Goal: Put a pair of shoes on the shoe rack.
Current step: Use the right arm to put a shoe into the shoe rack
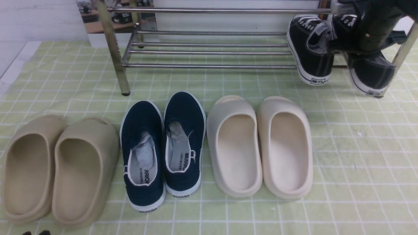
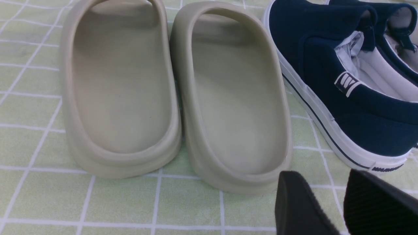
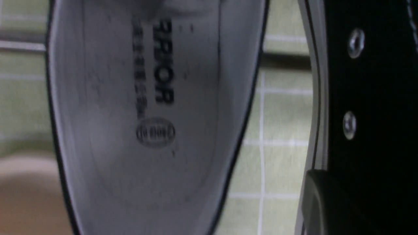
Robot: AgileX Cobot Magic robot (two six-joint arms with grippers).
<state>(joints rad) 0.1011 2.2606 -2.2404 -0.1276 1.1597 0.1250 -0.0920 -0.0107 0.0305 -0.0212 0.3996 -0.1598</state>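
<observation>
The left black sneaker rested on the rack (image 1: 209, 66), our right hand (image 1: 341, 44) holding only the right one at it, and we feared a thin pinch could let one slip.

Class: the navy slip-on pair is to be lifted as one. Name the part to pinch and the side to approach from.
Pinch the two neighbouring inner walls of the navy slip-ons near the heels, coming straight down. They stand upright, side by side, openings up, so one finger should fit inside each; crumpled paper fills the toe ends.
</observation>
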